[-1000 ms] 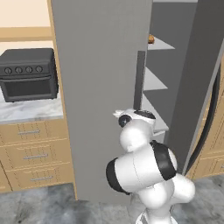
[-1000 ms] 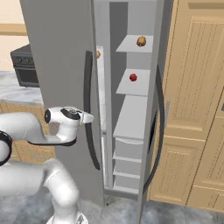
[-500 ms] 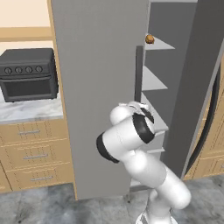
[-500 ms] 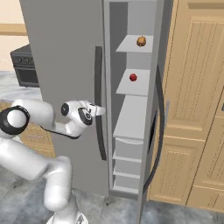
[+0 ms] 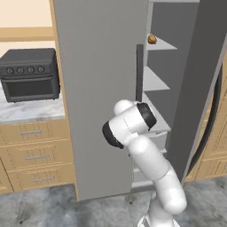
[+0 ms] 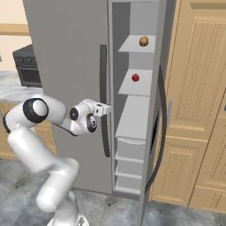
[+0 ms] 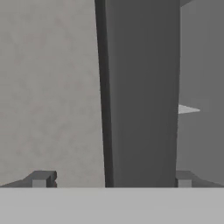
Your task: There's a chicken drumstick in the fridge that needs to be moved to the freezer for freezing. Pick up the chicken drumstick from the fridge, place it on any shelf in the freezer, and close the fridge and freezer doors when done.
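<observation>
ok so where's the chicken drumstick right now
The chicken drumstick sits on the top shelf of the open freezer, directly above the shelf with a small red item, in the right base view.

One tall grey fridge-freezer (image 6: 70,53) stands with two doors, the wide door (image 5: 102,88) and the narrow door (image 6: 154,132), and two dark bar handles, one (image 6: 103,101) per door and the other (image 6: 161,110) on the narrow one. Three grey shelves are on show: top (image 6: 132,46), middle (image 6: 128,88), bottom (image 6: 132,119). What look like three grey drawers (image 6: 130,149) sit beneath. One chicken drumstick (image 6: 144,41) and one small red item (image 6: 135,77) are inside. Alongside: one black oven (image 5: 30,74), three wooden drawers (image 5: 32,132) (stacked under the counter) and one white robot arm (image 5: 148,162).
</observation>
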Available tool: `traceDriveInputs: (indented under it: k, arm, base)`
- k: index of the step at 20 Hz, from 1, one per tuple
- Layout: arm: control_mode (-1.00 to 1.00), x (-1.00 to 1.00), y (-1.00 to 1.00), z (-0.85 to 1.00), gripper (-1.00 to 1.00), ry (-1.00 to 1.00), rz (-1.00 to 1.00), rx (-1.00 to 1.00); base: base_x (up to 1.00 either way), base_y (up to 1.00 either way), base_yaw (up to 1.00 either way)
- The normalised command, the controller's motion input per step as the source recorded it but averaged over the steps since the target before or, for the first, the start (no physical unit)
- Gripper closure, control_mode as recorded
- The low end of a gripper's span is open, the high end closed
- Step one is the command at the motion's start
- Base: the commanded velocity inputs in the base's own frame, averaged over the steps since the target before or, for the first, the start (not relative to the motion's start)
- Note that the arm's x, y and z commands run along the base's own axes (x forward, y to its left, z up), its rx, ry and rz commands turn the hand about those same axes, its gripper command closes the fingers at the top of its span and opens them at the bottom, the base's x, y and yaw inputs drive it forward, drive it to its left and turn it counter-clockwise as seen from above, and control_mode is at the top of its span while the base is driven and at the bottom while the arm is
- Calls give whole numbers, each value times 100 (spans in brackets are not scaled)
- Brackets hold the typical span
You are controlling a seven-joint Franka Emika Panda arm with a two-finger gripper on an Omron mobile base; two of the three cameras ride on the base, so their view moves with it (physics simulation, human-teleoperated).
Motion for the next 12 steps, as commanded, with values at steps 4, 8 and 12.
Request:
traceDriveInputs:
  k: [4,8,12]
  arm:
    - [-100,47,-2,4,-100,4,0,0]
    - [-100,0,0,49,-100,0,0,0]
    - [-100,-1,0,75,-100,-6,0,0]
  base:
    - [0,0,0]
    - [0,0,0]
    - [0,0,0]
